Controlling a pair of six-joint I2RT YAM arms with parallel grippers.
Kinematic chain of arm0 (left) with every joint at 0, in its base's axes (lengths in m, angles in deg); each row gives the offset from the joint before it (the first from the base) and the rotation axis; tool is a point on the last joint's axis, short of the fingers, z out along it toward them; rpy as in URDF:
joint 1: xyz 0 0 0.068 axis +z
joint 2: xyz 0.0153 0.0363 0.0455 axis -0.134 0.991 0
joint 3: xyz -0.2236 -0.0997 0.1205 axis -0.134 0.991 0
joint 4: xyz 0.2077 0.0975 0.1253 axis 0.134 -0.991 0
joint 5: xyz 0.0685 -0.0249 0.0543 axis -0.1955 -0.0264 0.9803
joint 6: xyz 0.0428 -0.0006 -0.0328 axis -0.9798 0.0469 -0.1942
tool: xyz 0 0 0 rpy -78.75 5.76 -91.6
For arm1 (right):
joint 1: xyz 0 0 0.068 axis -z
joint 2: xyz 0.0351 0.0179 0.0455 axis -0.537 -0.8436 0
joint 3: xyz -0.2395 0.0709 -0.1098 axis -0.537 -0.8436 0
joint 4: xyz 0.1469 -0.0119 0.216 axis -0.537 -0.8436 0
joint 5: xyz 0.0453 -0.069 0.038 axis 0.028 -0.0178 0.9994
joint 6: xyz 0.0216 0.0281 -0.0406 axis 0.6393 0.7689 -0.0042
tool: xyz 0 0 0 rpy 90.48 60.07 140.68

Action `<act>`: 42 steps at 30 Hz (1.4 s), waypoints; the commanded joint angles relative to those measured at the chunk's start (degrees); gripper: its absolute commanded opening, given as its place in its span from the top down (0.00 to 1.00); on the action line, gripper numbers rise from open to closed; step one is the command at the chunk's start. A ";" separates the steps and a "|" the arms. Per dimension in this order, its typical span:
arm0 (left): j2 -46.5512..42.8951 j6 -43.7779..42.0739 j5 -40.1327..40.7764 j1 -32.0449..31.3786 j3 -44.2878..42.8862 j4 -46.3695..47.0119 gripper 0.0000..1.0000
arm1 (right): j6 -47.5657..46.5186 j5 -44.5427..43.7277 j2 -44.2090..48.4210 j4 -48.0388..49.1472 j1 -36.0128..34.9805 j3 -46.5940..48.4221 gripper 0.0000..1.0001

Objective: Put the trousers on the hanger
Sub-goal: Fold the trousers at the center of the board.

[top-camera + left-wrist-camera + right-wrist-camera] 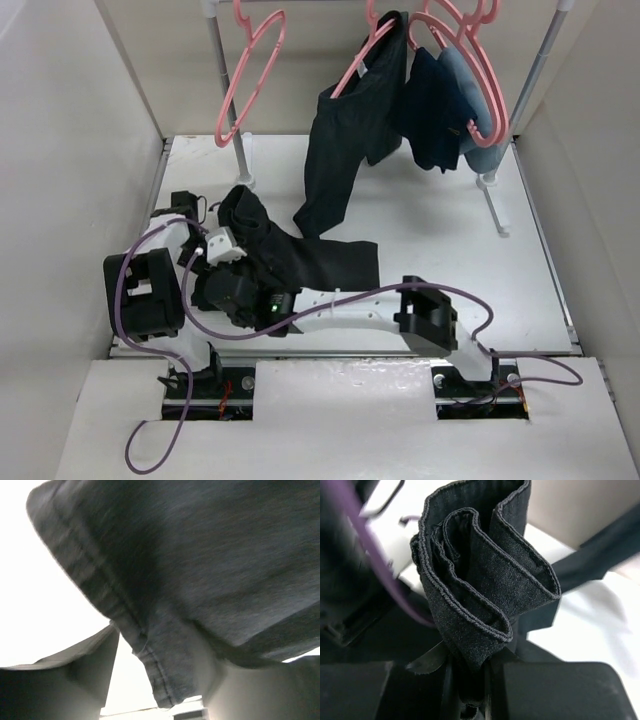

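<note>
- Left wrist view: the left gripper (162, 647) has trousers (200, 580) cloth draped between and over its parted fingers; I cannot tell whether it pinches.
- The right gripper (470, 685) is clamped on a folded bunch of the trousers.
- Top view: the trousers trail right across the table (450, 250), ending near its middle.
</note>
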 commanded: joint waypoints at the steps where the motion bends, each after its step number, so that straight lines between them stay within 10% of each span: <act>1: -2.66 1.02 0.18 2.79 -0.02 -2.99 0.42 | 1.45 1.07 -1.89 6.09 -0.28 5.19 1.00; 11: -3.19 3.48 -1.14 12.99 -6.79 -6.69 0.28 | 0.92 18.29 -10.42 3.02 -0.28 7.05 0.90; 12: -3.19 3.48 -1.14 13.51 -7.40 -6.69 0.27 | 0.92 20.31 -11.81 0.66 -0.28 8.10 0.80; 13: -3.19 3.48 -1.14 13.52 -7.93 -6.69 0.27 | 0.92 22.76 -12.35 -0.93 -0.28 8.80 0.42; 15: -3.19 3.48 -1.14 13.52 -8.46 -6.69 0.25 | 0.92 36.60 -13.15 -7.60 -0.28 11.26 0.00; 21: -5.56 2.61 -1.74 14.13 -11.36 -6.07 0.25 | 6.44 47.54 -3.15 -13.33 -0.89 7.51 0.00; 26: -11.26 -0.21 -8.34 12.92 -12.07 -6.78 0.17 | 15.58 56.09 17.47 -10.26 0.42 -13.22 0.00; 36: -16.20 -0.23 -3.78 -1.66 -1.45 -3.80 0.16 | 45.97 49.60 41.92 -13.77 13.41 -47.65 0.03; 42: -14.19 4.09 17.28 -5.11 7.96 6.11 0.18 | 54.27 52.48 45.05 -13.77 29.74 -55.97 0.55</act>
